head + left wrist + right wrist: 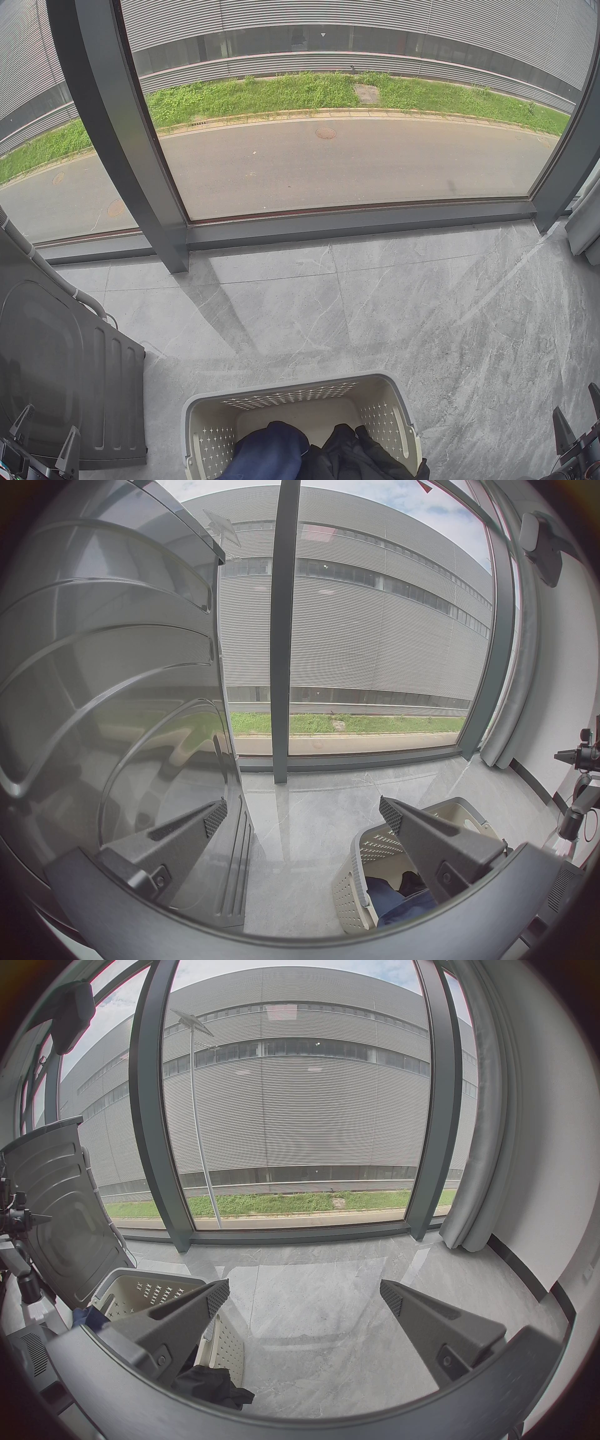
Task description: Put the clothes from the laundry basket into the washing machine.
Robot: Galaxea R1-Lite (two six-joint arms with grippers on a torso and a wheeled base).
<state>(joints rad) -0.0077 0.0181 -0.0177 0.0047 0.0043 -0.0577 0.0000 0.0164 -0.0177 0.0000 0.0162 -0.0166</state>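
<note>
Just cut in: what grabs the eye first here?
The pale perforated plastic laundry basket sits on the floor in front, holding a navy blue garment and a black garment. The grey ribbed-metal washing machine stands to its left, a tall glass window beyond. The left hand and right hand are open, empty.

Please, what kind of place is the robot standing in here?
Probably a laundry corner of a home or flat, beside a tall window. A dark grey metal washing machine stands on the grey stone-look tiled floor, next to a beige perforated plastic laundry basket holding dark clothes.
</note>
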